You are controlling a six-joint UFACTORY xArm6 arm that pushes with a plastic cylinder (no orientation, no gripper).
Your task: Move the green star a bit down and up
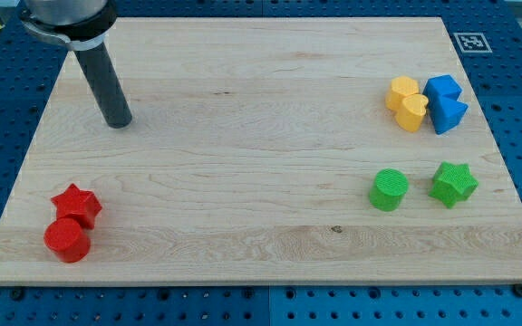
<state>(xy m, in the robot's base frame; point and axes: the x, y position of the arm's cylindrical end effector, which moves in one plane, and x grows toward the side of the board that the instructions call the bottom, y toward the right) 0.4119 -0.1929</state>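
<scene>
Eight blocks sit on the wooden board [243, 136]. Two are red: star [78, 205], cylinder [66, 240]. Two green: star [452, 184], cylinder [389, 190]. Two yellow [407, 103] and two blue [445, 102].

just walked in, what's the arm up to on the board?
The arm has a plain rod and is meant to nudge the green star. My tip sits near the view's top left, far from every block and touching none. The green star lies at the right beside a green cylinder; yellow blocks and blue blocks cluster above them, and a red star and red cylinder sit bottom left.
</scene>
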